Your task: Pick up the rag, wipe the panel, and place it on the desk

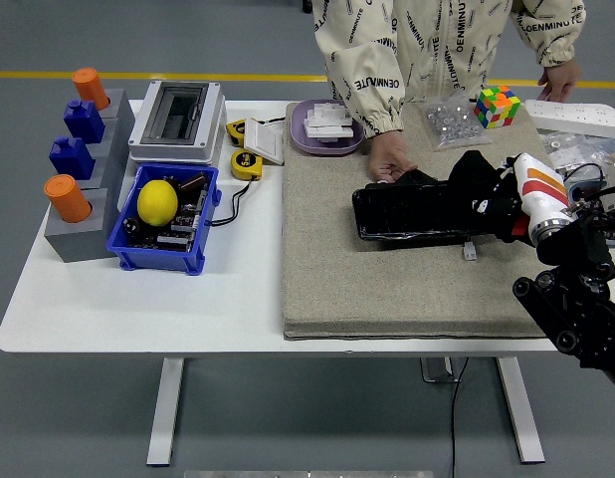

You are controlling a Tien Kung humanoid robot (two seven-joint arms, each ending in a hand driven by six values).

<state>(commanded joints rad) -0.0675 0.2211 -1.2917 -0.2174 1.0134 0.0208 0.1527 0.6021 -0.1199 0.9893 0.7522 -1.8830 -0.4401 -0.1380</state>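
So closest to you there's the bare front strip of the mat point(407, 299), nothing on it, which looks like your landing spot for the rag once wiping's done. Just past that is the black panel point(412, 211), lying flat across the mat so its whole top face is reachable. Your right hand point(487, 194) is at the panel's right end, fingers bunched around the dark rag point(475, 171), and the rag sits right over that corner. I'd say you're at the start of the wipe, not done. On the far edge, a person's hand point(390, 159) presses on the panel's back left corner, probably to keep it from sliding. Left arm isn't visible.
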